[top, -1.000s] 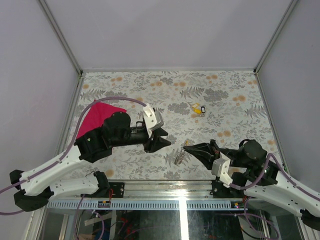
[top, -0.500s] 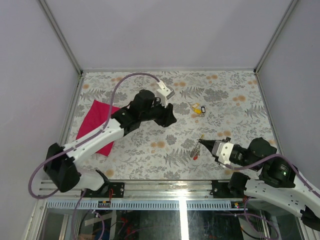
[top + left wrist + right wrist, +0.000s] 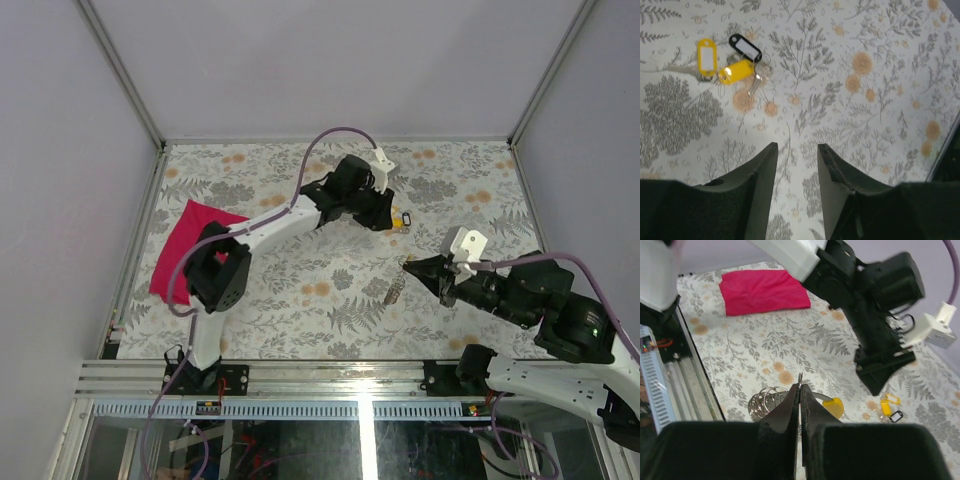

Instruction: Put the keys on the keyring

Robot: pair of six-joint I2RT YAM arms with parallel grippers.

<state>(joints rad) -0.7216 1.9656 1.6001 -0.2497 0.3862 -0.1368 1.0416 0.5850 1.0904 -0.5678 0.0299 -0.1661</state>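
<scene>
Nearest, the right gripper [image 3: 800, 389] pinches the thin grey coiled metal keyring [image 3: 765, 402], a yellow-capped key [image 3: 834, 407] at the ring's 3 o'clock. Farther, the left gripper [image 3: 797, 152] hangs spread over the floral table [image 3: 890, 125], small yellow- and black-tagged metal keys [image 3: 732, 60] at its 11 o'clock.

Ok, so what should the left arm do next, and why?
Probably ease the left gripper forward and down onto the keys. It is open and empty, the tagged keys lie on the table just ahead of it, toward the left of its wrist view, and the right gripper is shut on the keyring.
</scene>
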